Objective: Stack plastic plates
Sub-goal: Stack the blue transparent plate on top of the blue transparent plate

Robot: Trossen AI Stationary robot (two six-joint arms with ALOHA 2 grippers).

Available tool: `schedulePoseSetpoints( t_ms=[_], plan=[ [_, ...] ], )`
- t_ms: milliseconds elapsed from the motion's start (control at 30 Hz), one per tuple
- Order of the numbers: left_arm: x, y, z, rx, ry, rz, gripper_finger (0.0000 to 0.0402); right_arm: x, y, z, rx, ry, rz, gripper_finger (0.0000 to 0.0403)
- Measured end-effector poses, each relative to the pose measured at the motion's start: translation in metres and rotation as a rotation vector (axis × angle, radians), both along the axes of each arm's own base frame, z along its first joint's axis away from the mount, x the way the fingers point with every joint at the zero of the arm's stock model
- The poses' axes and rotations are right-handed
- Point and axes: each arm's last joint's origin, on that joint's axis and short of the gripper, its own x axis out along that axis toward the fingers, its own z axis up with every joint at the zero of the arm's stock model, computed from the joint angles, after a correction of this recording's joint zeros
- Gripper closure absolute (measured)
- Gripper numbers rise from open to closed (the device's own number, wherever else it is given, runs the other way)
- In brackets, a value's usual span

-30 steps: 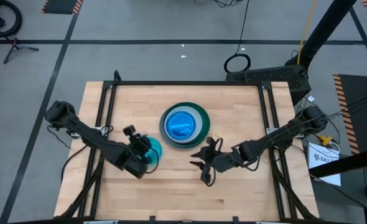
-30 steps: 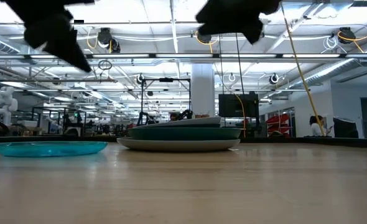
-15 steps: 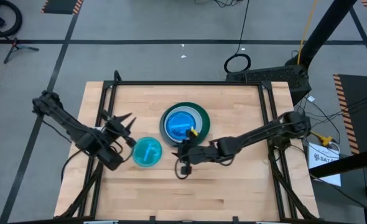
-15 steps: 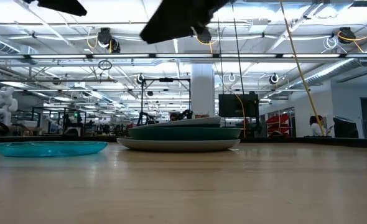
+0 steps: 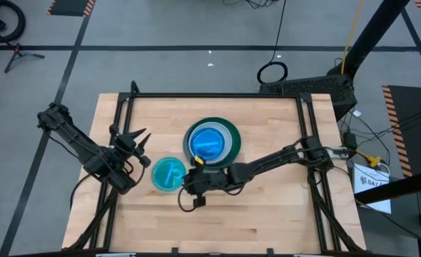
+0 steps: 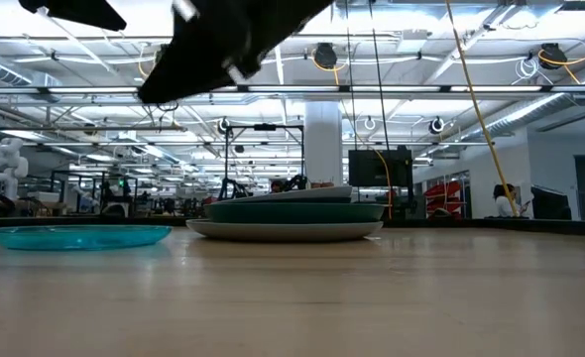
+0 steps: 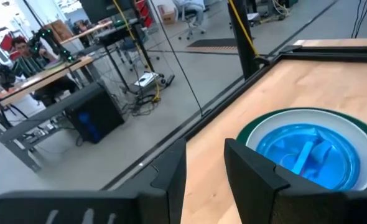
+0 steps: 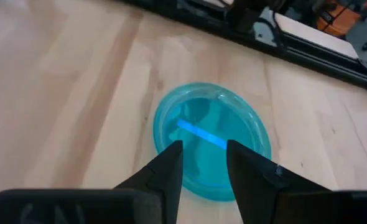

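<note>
A stack of plates [image 5: 210, 143] sits mid-table: a large pale grey one at the bottom, a dark green one on it, bright blue ones on top; it also shows in the low view [image 6: 288, 216] and the left wrist view [image 7: 311, 152]. One small bright blue plate [image 5: 168, 173] lies flat on the wood to the stack's left and nearer [image 8: 211, 140] [image 6: 74, 236]. My right gripper [image 5: 185, 183] hovers open at that plate's right rim, its fingers [image 8: 171, 165] above the plate. My left gripper [image 5: 130, 135] is open, raised near the table's left edge. Other plates are hidden.
A black metal frame [image 5: 210, 96] borders the table's far and side edges. Bare wood [image 5: 217, 221] lies along the near side and to the right of the stack. Cables and a stand are on the floor beyond the far edge. People sit at desks in the room behind.
My right gripper has swept toward the table's left, from right of the stack, past its near side, to the loose blue plate. My left gripper has drawn back from over that plate toward the left edge. The plates have stayed put.
</note>
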Motion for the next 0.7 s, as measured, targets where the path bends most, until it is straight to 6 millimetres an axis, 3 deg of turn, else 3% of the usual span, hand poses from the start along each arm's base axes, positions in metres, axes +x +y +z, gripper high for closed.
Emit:
schedulePoseSetpoints(
  t_ms=[367,700],
  plan=[
    [0.000,0.000,-0.001,0.018,0.040,-0.009,0.0284,0.042,-0.001,-0.053,-0.132,0.076,0.091,0.0287],
    [0.000,0.000,-0.001,0.019,0.043,-0.010,0.0284,0.068,-0.007,-0.054,-0.095,0.125,0.125,0.0246]
  ],
)
